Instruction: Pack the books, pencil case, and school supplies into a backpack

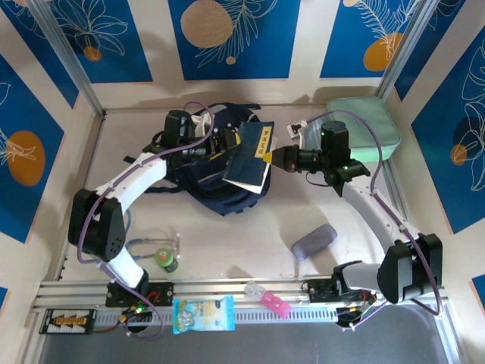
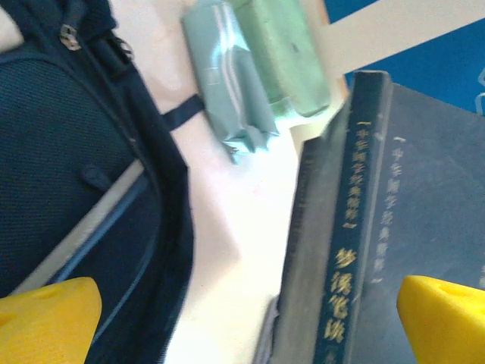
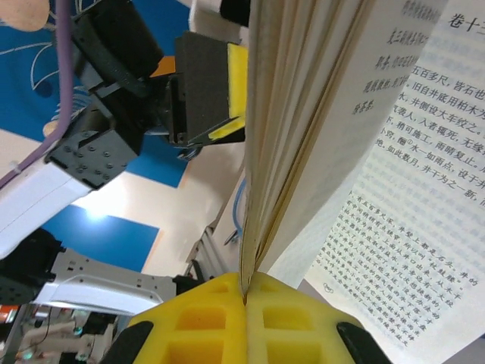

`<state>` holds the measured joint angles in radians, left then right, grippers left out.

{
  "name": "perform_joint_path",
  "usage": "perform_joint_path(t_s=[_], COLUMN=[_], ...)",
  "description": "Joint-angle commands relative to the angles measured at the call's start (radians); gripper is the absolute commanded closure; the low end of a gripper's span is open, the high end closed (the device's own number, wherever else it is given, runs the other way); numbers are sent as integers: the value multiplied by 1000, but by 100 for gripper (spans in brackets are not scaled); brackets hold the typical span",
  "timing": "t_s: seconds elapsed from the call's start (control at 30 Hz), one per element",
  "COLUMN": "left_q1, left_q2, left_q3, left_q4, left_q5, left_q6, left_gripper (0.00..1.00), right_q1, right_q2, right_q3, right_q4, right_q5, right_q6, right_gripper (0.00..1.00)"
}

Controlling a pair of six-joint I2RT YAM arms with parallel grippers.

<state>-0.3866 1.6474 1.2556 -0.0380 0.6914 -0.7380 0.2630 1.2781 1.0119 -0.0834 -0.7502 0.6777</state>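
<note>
A: Item one, end effectors?

B: Right gripper (image 3: 245, 297): yellow fingers pressed together on the edge of the dark book (image 1: 250, 152), pinching it. The book fans open above the pinch, with printed pages on one side. Left gripper (image 2: 242, 324): jaws spread as wide as they go, nothing between them. One yellow fingertip sits in front of the backpack (image 1: 212, 189), the other in front of the book's dark cover. The right wrist view shows this gripper just beside the book's far face, but I cannot tell whether they touch.

A: Item two, where is the book?

B: Tilted, yellow label up, across the right part of the navy backpack at the middle of the table (image 1: 227, 243). I cannot tell whether its lower end is inside the opening.

A: Item three, the surface?

B: Pale tabletop. A mint-green case (image 1: 371, 129) is at the far right corner, and a grey pouch (image 1: 314, 241) lies near the right arm, well apart from the backpack. A green roll (image 1: 167, 260) on a cord is by the left arm's base. A blue packet (image 1: 203, 314) and a pink item (image 1: 275, 300) rest on the metal rail (image 1: 227, 292) at the near edge.

A: Item four, the room?

B: Cream walls with blue panels (image 1: 227, 38), printed with white leaves and orange circles.
</note>
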Motion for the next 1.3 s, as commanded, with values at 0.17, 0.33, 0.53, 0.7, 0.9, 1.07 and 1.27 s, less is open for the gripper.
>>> perform_joint_path(t_s=[0.17,0.33,0.53,0.7,0.9,1.07,1.27], left_q1=[2,1,2,1,18,36,35], left_q2=[7,23,-1,-18,-70,-147,-193], left_q3=[-55,-44,-15,12,25,-18,-68], left_q4=[342,366,220,108,17,67,212], left_q5=[193,224,183,133,-17,-236,-444], left_q6=[-202,-229,-122,-39,6,-55,-203], left_gripper=[17,40,63,91,100,100,100], right_q1=[22,18,-4,-11,-50,-35,47], right_q2=[41,72,110,128,85,40,89], right_q3=[47,64,94,109,48,-78,-131], right_q4=[71,23,-92,-134,-107,101,333], right_q5=[-130,-117,-49,-13,183,228,243], right_q6=[-16,-47,-85,-87,54,261,573], right_gripper=[100,100,100,100,41,15,6])
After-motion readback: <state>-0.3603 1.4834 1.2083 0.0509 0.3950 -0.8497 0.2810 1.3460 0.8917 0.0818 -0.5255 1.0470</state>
